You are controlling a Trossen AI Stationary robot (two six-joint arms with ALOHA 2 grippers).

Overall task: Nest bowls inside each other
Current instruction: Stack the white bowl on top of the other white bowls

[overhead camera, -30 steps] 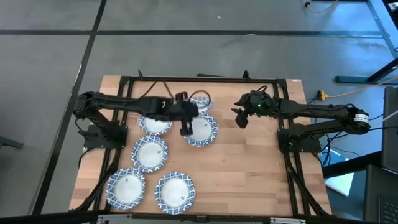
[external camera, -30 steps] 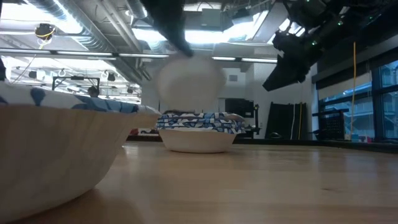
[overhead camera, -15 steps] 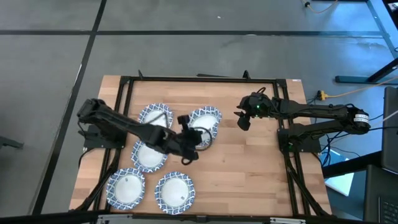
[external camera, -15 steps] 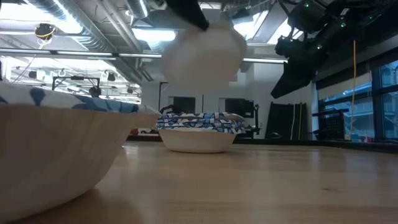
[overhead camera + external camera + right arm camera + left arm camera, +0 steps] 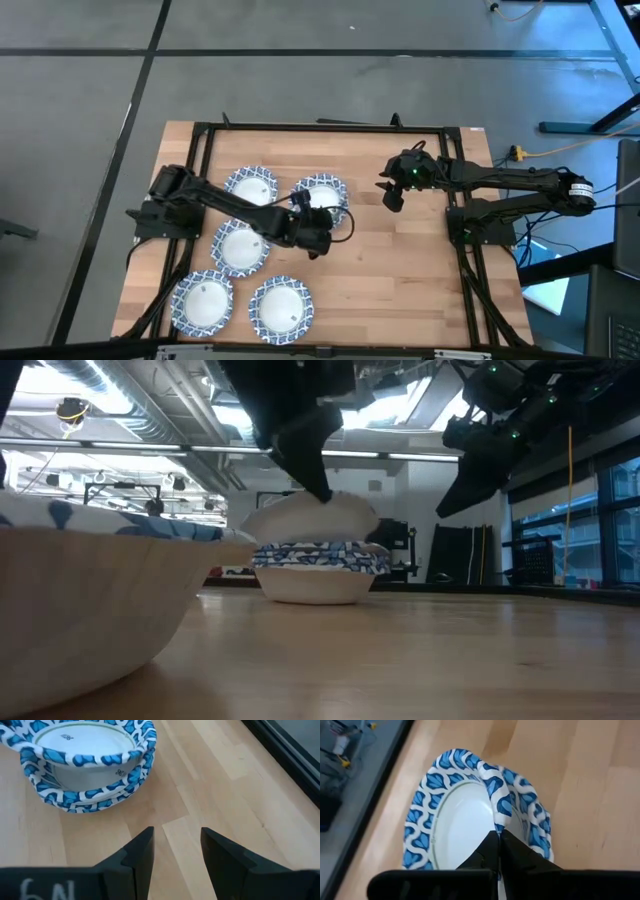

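Half a sec earlier our left hand [image 5: 322, 236] was carrying a bowl [image 5: 312, 520] clear above the stack [image 5: 322, 199]; by now we'd brought it down so it sat tilted on the stack's top, w/ our arm stretched low across the table [image 5: 420, 290]. In the low view the bowl's white underside rested on the patterned rim beneath, one side riding higher, so it wasn't seated flat yet. The left wrist view showed our fingers [image 5: 520, 857] pinched on the rim of that bowl, its blue-and-white band just ahead of the fingertips and the stack's rim peeking out under it. So the hand was clenched on the bowl, not let go.

What that meant: approx one more bowl nearly nested. We judged the next need was to level it, release, then lift away w/o dragging the rim.

Our right hand [image 5: 389, 194] hung off to the far side of the stack from the left hand, fingers spread, gripping nothing; it had barely shifted.

Four single bowls [image 5: 240, 246] lay behind and beside the left arm, well apart from the hand, still to be collected. Stack count we couldn't tell exactly; several rims showed in the right wrist view.
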